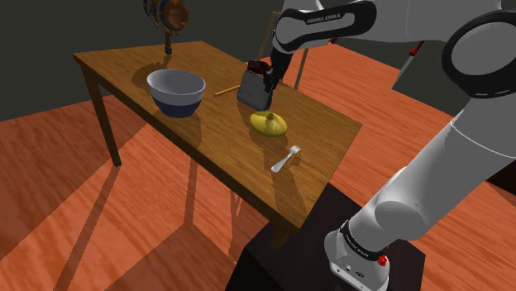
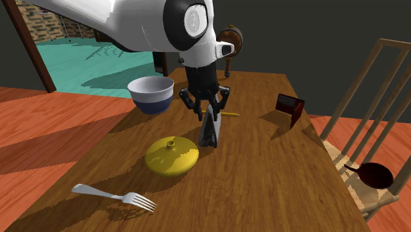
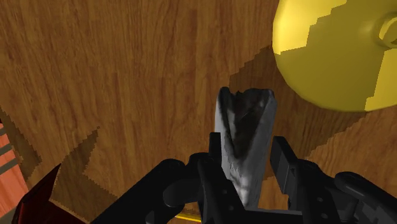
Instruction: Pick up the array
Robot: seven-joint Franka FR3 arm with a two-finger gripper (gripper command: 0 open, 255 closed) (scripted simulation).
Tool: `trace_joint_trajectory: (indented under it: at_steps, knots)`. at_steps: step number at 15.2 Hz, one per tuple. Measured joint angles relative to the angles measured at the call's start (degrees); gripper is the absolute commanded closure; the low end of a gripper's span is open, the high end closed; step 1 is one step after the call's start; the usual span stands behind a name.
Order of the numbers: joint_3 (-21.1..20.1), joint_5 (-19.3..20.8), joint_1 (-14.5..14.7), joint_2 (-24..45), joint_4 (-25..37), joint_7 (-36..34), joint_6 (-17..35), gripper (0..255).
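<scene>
Over the table, pincer tight around the grey array, its top end hidden

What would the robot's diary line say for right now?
stage: grasp | pincer: shut on grey slab | slab: upright, beside yellow lid | lifted off table: cannot tell

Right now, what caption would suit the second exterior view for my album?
Black gripper clasps an upright grey slab beside a yellow lid on a wooden table.
</scene>
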State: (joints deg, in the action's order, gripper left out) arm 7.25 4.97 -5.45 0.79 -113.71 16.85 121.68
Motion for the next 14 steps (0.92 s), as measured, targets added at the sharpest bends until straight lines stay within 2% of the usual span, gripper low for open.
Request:
trace_joint_trajectory:
  at_steps: [14]
  knots:
    - [-0.11,-0.18,0.1,-1.62,8.53,0.68,-10.14,255]
